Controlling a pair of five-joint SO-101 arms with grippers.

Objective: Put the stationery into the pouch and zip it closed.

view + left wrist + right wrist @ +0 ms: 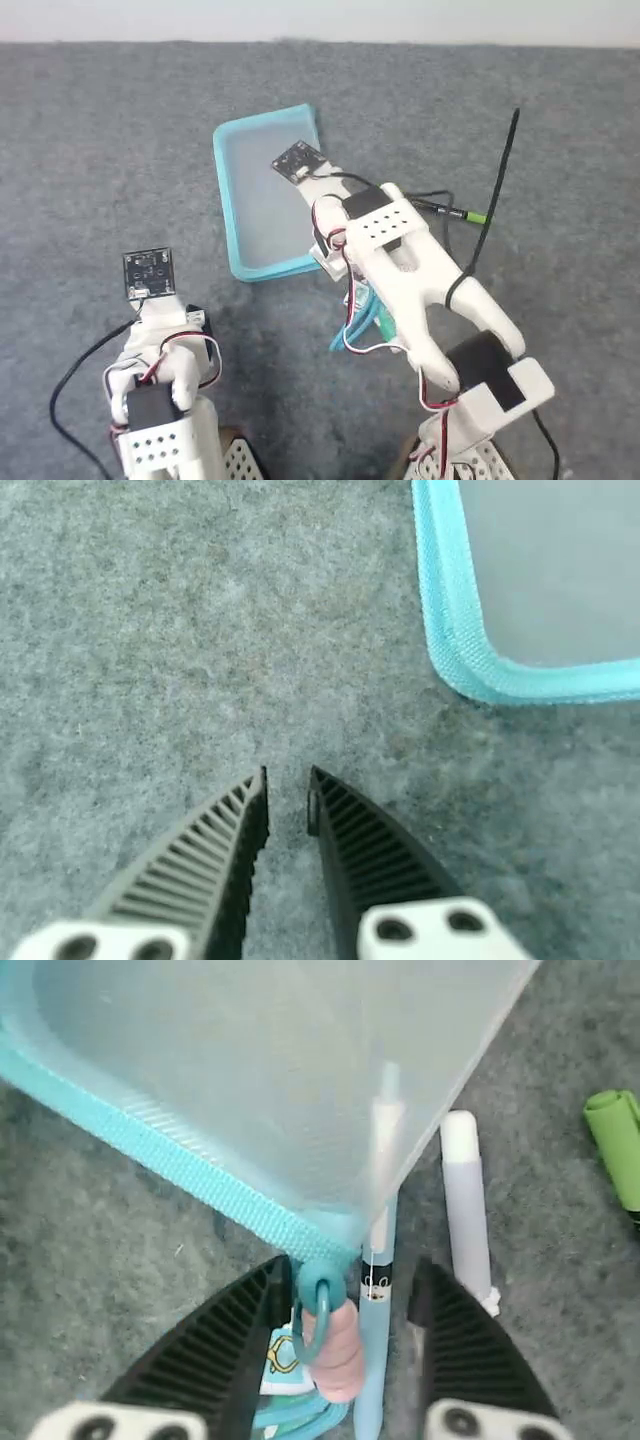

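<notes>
The pouch (262, 195) is translucent with a teal edge and lies flat on the grey carpet. My right gripper (352, 1263) is open at its near right corner. Between the fingers sit the teal zip pull (315, 1298), a pink piece (342, 1358) and a blue pen (375, 1360). The pen's far end runs under or into the pouch; I cannot tell which. A white marker (464, 1205) lies just outside the pouch, and a green marker (614, 1138) farther off. My left gripper (287, 780) hovers over bare carpet short of the pouch's near left corner (470, 670), with a narrow gap and nothing held.
The right arm (395, 245) covers the pouch's near right corner and several teal and green items (372, 322) beneath it. A black pen with a green tip (452, 212) lies to the right of it. A thin black cable (497, 190) stands up by the arm.
</notes>
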